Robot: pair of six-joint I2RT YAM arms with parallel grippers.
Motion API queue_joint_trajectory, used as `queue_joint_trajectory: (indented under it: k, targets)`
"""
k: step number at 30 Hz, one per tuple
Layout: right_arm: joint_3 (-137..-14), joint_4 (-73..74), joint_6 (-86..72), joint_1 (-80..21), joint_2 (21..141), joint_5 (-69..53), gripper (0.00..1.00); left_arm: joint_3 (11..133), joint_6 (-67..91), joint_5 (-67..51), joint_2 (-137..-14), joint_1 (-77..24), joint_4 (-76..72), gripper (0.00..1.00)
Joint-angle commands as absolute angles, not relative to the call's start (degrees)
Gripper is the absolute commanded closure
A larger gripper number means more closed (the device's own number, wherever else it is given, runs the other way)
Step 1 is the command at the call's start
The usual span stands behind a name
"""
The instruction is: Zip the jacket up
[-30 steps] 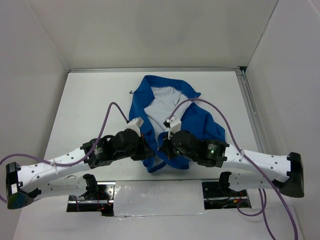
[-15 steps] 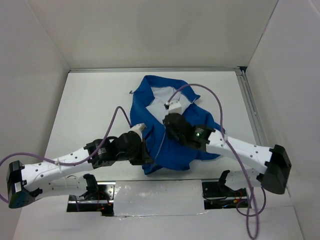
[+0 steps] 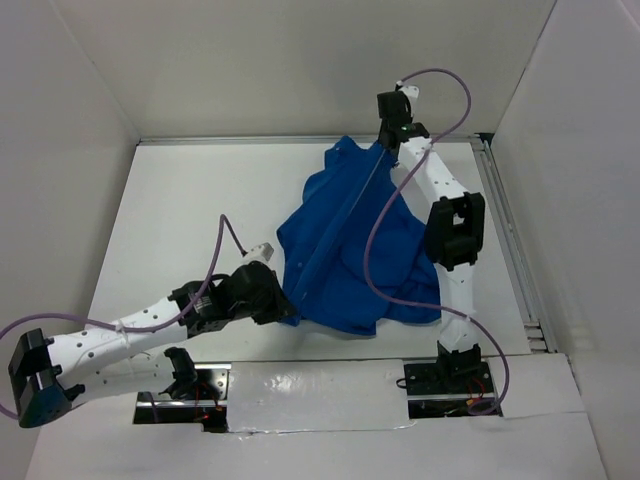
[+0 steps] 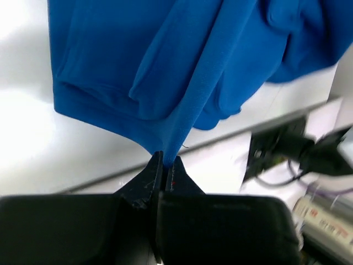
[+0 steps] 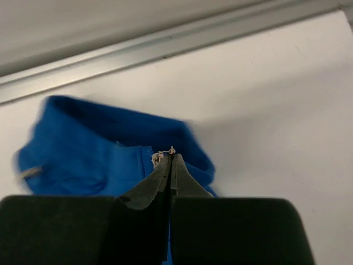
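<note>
Jacket (image 3: 350, 250): royal blue, stretched across bench (image 3: 180, 200). Left end effector (image 4: 165, 164): clamped shut on bottom hem. Right end effector (image 5: 170, 157): pinched shut on zipper pull (image 5: 160, 157).

One blue jacket (image 3: 345, 240), one white table (image 3: 190, 200), two robot arms (image 3: 110, 335), two purple cables (image 3: 440, 75), two grippers, left gripper (image 4: 164, 165), right gripper (image 5: 171, 157)

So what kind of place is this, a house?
More likely a robot test booth in a lab: plain white walls box in a white table, and a left arm and right arm, cabled and bolted at its near edge, hold a blue jacket.
</note>
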State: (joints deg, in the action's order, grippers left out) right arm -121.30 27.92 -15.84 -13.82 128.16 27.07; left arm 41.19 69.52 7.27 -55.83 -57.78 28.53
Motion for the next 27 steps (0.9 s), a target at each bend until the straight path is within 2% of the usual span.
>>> queue_joint_trajectory:
  k: [1, 2, 3, 4, 5, 6, 7, 12, 15, 17, 18, 19, 22, 27]
  targets:
    - [-136.46, 20.29, -11.16, -12.14, 132.00, 26.75, 1.00, 41.13, 66.99, 2.47, -57.12, -54.07, 36.76, 1.00]
    - [-138.23, 20.65, -11.68, -12.22, 133.14, 21.67, 1.00, 41.13, 65.75, 1.16, -57.48, -52.49, 35.96, 1.00]
    - [-137.56, 20.39, -11.86, -12.22, 132.72, 19.88, 1.00, 41.31, 63.39, 0.45, -57.92, -49.25, 35.16, 0.95]
    - [-135.98, 19.35, -11.52, -12.39, 130.63, 18.56, 0.60, 42.53, 62.67, -0.78, -59.05, -48.00, 35.59, 0.55]
    - [-130.92, 15.42, -10.99, -12.57, 129.21, 16.46, 0.14, 43.41, 62.32, -1.66, -59.58, -46.07, 36.55, 0.41]
    - [-128.78, 13.99, -10.29, -12.57, 127.81, 15.48, 0.01, 44.38, 61.71, -1.67, -60.20, -45.62, 37.35, 0.22]
    - [-127.54, 13.37, -10.37, -12.57, 125.36, 14.95, 0.00, 46.47, 61.26, -1.41, -60.90, -45.62, 38.14, 0.01]
    - [-127.01, 20.21, -16.60, -10.11, 116.92, 8.44, 0.00, 53.77, 63.54, 2.89, -60.03, -46.32, 48.94, 0.01]
    - [-117.54, 21.53, -21.79, -7.57, 103.51, 6.52, 0.00, 55.28, 62.93, 2.55, -55.66, -46.67, 51.06, 0.01]
    - [-106.48, 21.10, -23.72, -5.20, 96.98, 6.42, 0.00, 55.99, 61.71, 2.20, -53.54, -47.11, 51.24, 0.01]
    - [-102.52, 20.57, -25.30, -4.40, 89.55, 7.20, 0.00, 55.90, 60.66, 1.76, -51.26, -47.20, 50.37, 0.01]
    - [-93.69, 19.26, -25.75, -3.44, 85.64, 7.47, 0.00, 55.90, 59.95, 1.67, -50.20, -47.28, 50.36, 0.01]
    - [-80.92, 20.38, -28.73, -0.44, 72.10, 8.44, 0.00, 56.78, 58.98, 2.28, -47.55, -47.37, 51.85, 0.01]
    - [-69.46, 27.86, -29.98, 3.34, 54.89, 12.21, 0.00, 58.44, 58.62, 3.78, -46.58, -47.55, 54.49, 0.01]
